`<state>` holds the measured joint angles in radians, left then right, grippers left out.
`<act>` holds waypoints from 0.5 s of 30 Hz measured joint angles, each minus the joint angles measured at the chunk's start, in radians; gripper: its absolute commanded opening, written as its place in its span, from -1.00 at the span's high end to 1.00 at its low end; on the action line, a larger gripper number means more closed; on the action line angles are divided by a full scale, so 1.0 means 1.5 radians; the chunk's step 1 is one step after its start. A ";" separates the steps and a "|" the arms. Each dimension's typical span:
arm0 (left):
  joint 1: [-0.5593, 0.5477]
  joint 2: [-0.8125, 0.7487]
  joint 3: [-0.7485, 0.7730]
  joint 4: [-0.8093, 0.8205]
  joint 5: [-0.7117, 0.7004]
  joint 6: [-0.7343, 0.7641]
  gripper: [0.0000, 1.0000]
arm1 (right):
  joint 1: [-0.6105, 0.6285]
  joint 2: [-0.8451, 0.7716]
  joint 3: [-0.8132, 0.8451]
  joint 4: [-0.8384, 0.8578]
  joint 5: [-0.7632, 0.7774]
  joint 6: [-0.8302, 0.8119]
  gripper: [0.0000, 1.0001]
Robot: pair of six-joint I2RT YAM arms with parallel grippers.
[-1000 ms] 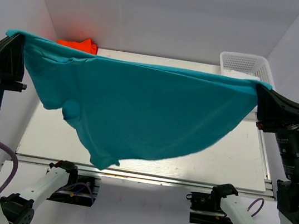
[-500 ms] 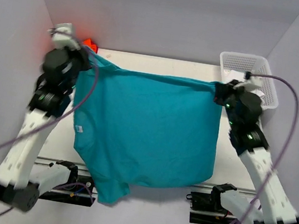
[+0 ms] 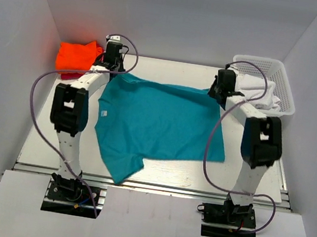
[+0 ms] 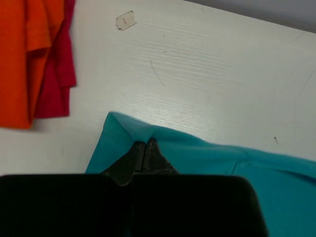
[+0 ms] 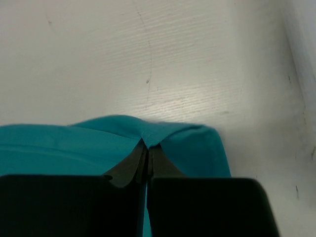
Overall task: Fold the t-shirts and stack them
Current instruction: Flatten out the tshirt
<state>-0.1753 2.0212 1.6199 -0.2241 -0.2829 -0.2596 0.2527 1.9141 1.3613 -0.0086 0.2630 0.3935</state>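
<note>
Top view: the teal shirt [image 3: 157, 124] lies spread on the table [image 3: 168, 171], its far corners gripped so it settles flat for folding.
Left wrist: the left gripper [image 4: 144, 148] pinches one corner, near the orange shirt [image 4: 29, 59].
Right wrist: the right gripper [image 5: 147, 147] pinches the other corner.

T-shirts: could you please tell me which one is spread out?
The teal-blue t-shirt, laid open in the middle; the orange t-shirt and red t-shirt lie piled together at the far-left corner.
</note>
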 measured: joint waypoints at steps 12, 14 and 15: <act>0.019 0.121 0.114 0.016 0.113 0.010 1.00 | -0.031 0.183 0.220 -0.043 -0.041 -0.029 1.00; 0.019 0.102 0.085 0.020 0.124 0.008 1.00 | -0.033 0.183 0.230 -0.043 -0.043 -0.042 1.00; 0.019 0.086 0.061 0.016 0.128 0.006 1.00 | -0.034 0.182 0.232 -0.043 -0.045 -0.048 1.00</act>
<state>-0.1467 2.1506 1.7119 -0.1997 -0.0914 -0.2512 0.2024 2.1872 1.7092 -0.0738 0.1959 0.3214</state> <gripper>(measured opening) 0.031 0.012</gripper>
